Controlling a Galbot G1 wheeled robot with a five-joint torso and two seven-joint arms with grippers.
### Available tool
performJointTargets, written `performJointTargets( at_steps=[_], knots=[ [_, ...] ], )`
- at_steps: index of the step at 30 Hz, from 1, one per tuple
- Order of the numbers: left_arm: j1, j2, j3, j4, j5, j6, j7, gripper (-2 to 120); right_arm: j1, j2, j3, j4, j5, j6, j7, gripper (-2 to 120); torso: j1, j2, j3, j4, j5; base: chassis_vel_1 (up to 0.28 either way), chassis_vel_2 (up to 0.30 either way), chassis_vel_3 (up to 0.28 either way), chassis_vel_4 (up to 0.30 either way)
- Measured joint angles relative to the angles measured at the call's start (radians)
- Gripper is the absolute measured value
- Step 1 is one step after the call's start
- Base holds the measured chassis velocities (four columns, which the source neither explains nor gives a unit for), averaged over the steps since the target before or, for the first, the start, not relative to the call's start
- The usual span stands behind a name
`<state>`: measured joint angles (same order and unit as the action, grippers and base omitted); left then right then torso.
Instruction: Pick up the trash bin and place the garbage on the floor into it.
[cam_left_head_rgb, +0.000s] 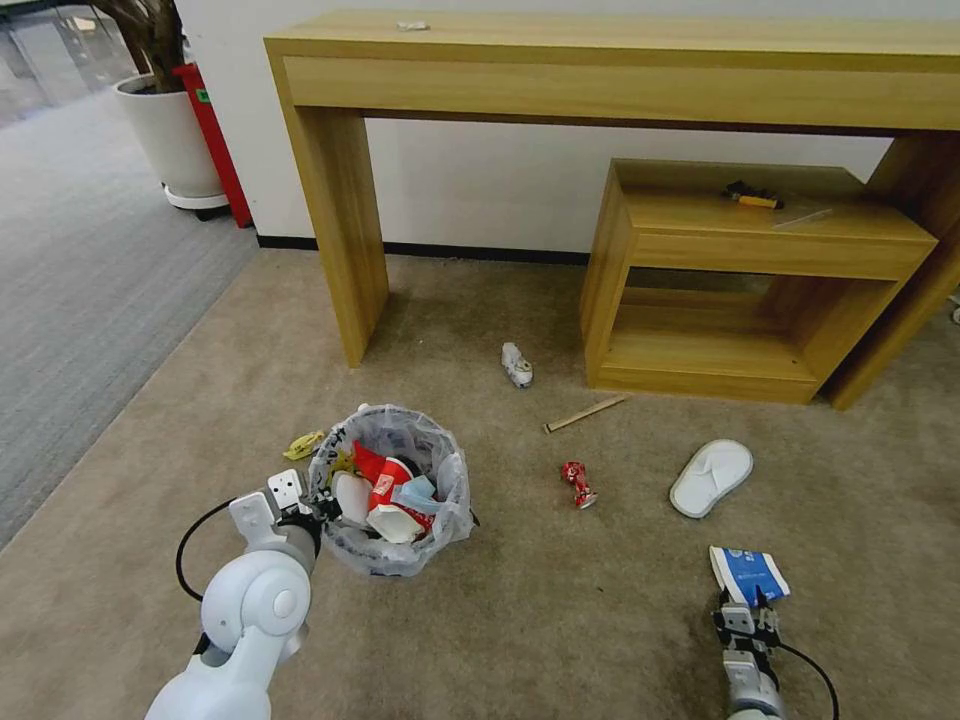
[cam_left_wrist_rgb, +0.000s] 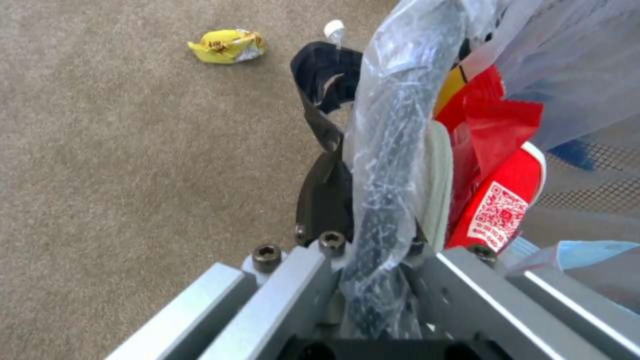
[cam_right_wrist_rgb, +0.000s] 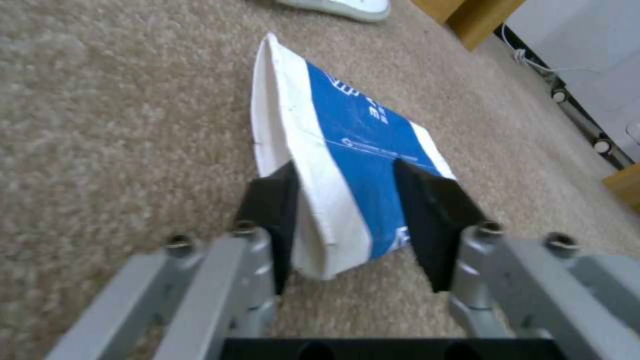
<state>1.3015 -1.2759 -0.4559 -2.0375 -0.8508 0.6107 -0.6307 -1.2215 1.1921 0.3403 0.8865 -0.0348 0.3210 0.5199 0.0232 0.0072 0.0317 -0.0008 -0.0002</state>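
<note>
Two things are being handled at once here, which is where the trouble could start. The trash bin (cam_left_head_rgb: 392, 490) is pinched at its rim by the left gripper (cam_left_head_rgb: 300, 515), the near-left side of the rim and its crinkled plastic liner being clamped between the closed fingers (cam_left_wrist_rgb: 327, 200); whether the bin is lifted or resting on the floor (cam_left_head_rgb: 560, 620) can't be told. It's already stuffed with a red cup (cam_left_wrist_rgb: 500, 200) and wrappers, so if it gets tilted from that one-sided hold, stuff could easily be spilled back out, or the slippery liner could be slid off the rim. Well to the right of the bin, the blue-white packet (cam_right_wrist_rgb: 340, 150) is straddled by the right gripper (cam_right_wrist_rgb: 353, 225), with the jaws set partway open on either side of its near end and not yet squeezed shut as far as can be judged. It's a flat, floppy thing lying on carpet, so it might get pushed along or only a corner might be nipped, and then dropped on the way over. More litter is left out: a white slipper (cam_left_head_rgb: 711, 476) and a red crushed can (cam_left_head_rgb: 577, 484) to the right of the bin, a wooden stick (cam_left_head_rgb: 585, 413) and a small bottle (cam_left_head_rgb: 517, 364) beyond it, and a yellow wrapper (cam_left_head_rgb: 304, 443) just beside its left edge.
</note>
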Motion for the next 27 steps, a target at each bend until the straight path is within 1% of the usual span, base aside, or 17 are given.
performJointTargets(
  at_steps=[2, 3, 4, 5, 6, 7, 9, 10, 19, 23, 27],
  knots=[
    [0.000, -0.001, 0.000, 0.000, 0.000, 0.000, 0.000, 0, 0.000, 0.002, 0.000, 0.000, -0.001, 0.001, 0.000, 30, 0.000, 0.000, 0.000, 0.0000, 0.0000, 0.000, 0.000, 0.000, 0.000],
    [0.000, -0.001, 0.000, 0.000, 0.000, 0.000, 0.000, 0, 0.000, 0.002, 0.000, 0.000, -0.001, 0.001, 0.000, 30, 0.000, 0.000, 0.000, 0.0000, 0.0000, 0.000, 0.000, 0.000, 0.000],
    [0.001, -0.001, 0.000, 0.001, 0.001, -0.001, 0.000, 0, 0.000, 0.005, 0.001, 0.000, -0.003, 0.002, 0.000, 22, 0.000, 0.000, 0.000, 0.0000, 0.0000, 0.000, 0.000, 0.000, 0.000],
    [0.002, -0.002, 0.000, 0.001, 0.001, -0.002, 0.000, 0, 0.000, 0.006, 0.001, 0.000, -0.004, 0.002, 0.000, 18, 0.000, 0.000, 0.000, 0.0000, 0.0000, 0.000, 0.000, 0.000, 0.000],
    [0.004, -0.001, 0.000, 0.001, 0.002, -0.003, 0.001, 0, 0.000, 0.007, 0.001, 0.000, -0.005, 0.004, -0.001, 11, 0.000, 0.000, 0.000, 0.0000, 0.0000, 0.000, 0.000, 0.000, 0.000],
    [0.004, -0.001, 0.000, 0.001, 0.002, -0.003, 0.001, 0, 0.000, 0.007, 0.001, 0.000, -0.005, 0.004, -0.001, 11, 0.000, 0.000, 0.000, 0.0000, 0.0000, 0.000, 0.000, 0.000, 0.000],
    [0.008, 0.002, -0.003, 0.000, 0.002, -0.004, 0.001, 0, 0.000, 0.009, 0.002, -0.002, -0.007, 0.006, -0.002, 2, 0.000, 0.000, 0.000, 0.0001, -0.0001, 0.000, 0.000, 0.000, 0.000],
    [0.010, 0.004, -0.005, -0.003, 0.002, -0.004, 0.001, 0, 0.001, 0.011, 0.003, -0.007, -0.011, 0.009, -0.002, 0, 0.000, 0.000, 0.000, 0.0001, 0.0000, 0.000, 0.000, 0.000, 0.000],
    [0.018, -0.002, -0.007, -0.008, 0.010, -0.004, 0.000, 0, 0.004, 0.004, 0.007, -0.014, -0.015, 0.019, -0.003, 0, 0.000, 0.000, 0.000, 0.0000, 0.0001, 0.000, 0.000, 0.000, 0.000],
    [0.016, -0.006, -0.003, 0.003, 0.017, -0.004, 0.000, 0, -0.008, -0.024, 0.004, 0.033, -0.006, 0.019, -0.003, 0, 0.000, 0.000, 0.000, 0.0001, 0.0001, 0.000, 0.000, 0.000, 0.000],
    [0.004, -0.005, 0.005, 0.017, 0.022, -0.004, 0.000, 0, -0.038, -0.086, -0.017, 0.133, 0.039, 0.010, -0.005, 0, 0.000, 0.000, 0.000, -0.0002, 0.0002, 0.000, 0.000, 0.000, 0.000]
  ],
)
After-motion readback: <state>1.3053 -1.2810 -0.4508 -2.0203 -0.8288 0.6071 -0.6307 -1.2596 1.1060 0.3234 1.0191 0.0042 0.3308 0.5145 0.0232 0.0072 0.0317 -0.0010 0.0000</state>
